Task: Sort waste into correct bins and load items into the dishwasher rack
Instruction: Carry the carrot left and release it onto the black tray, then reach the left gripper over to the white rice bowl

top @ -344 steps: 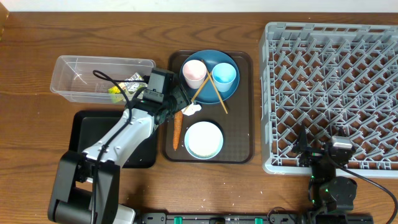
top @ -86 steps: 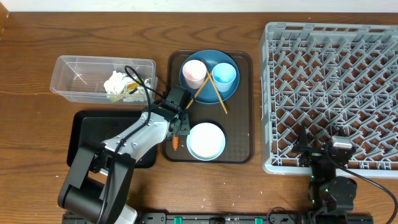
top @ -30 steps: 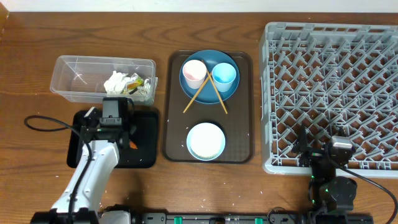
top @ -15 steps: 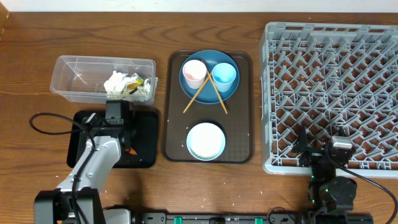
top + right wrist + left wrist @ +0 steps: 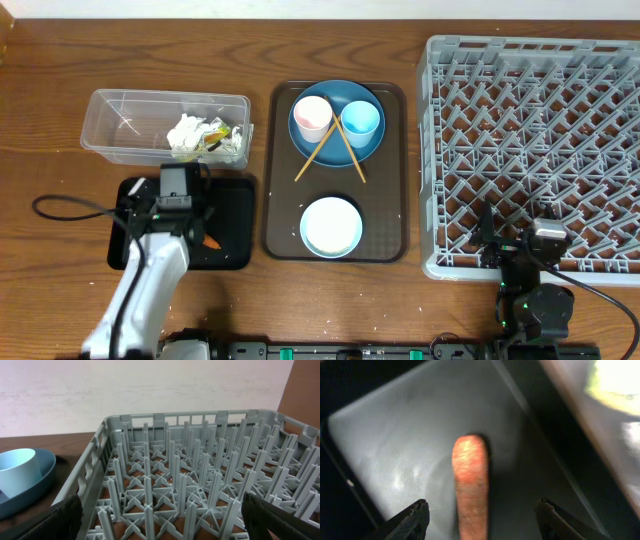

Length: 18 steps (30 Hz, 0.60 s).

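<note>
Left pincer [image 5: 482, 506] wide open, gripping nothing; carrot [image 5: 470, 480] lies loose between jaws, 4 o'clock in black tray [image 5: 385, 445]. Looks stiff, light, prob rolls, so pinch mid-body. Right pincer [image 5: 162, 515] wide, empty, at rack's [image 5: 200, 485] 6 o'clock.

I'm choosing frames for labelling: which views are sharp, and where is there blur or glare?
Overhead: sharp and evenly lit. Left wrist: carrot soft and out of focus, pale sheen on the black tray under it. Right wrist: rack crisp, wall behind it bright.
</note>
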Tool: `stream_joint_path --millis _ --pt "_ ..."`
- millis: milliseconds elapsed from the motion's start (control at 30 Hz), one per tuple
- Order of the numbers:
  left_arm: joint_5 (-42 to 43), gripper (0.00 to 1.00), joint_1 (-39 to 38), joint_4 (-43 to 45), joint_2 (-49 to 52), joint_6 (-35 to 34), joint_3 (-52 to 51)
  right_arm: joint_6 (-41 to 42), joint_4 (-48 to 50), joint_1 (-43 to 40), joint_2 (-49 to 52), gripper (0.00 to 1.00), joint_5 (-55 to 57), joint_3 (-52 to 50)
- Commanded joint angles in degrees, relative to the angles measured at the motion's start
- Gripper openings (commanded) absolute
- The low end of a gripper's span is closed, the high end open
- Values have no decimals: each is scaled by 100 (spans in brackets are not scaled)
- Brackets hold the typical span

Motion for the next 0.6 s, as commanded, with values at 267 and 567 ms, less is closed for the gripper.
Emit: stream_joint_path --millis 267,567 --pt "3609 73 -17 -111 -2354 2267 81 79 -17 83 -22 99 39 -11" --pt "5047 69 -175 -140 -2542 2264 326 79 -20 83 -22 99 39 -11"
